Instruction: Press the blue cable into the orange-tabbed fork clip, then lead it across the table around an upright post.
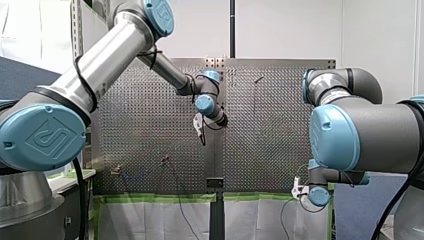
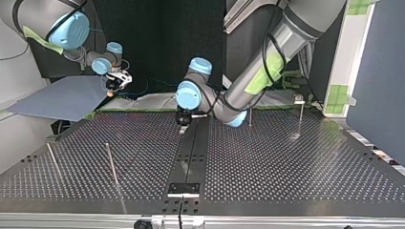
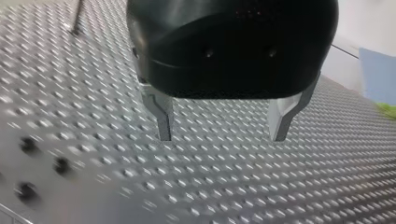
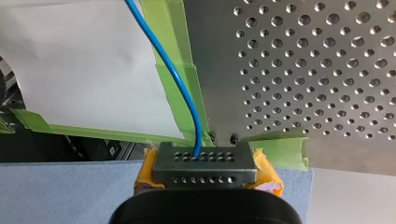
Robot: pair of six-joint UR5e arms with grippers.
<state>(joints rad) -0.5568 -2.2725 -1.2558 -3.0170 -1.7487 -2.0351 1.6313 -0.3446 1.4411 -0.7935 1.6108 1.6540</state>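
Because the blue cable (image 4: 180, 79) is thin, light and limp, I judge it will sag and swing unless held close to the stretch being seated. My right pincer (image 4: 204, 161), yellow-padded, is pinching it. From there the cable runs ahead toward eleven o'clock, over green tape (image 4: 177, 42) at the table (image 4: 327, 70) edge. My left pincer (image 3: 222, 137) hangs spread and empty above the perforated table. The smooth jacket may slip under pull.

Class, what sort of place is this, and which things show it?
Probably a robotics lab bench: two arms over a perforated table with posts, my right pincer holding a blue cable.
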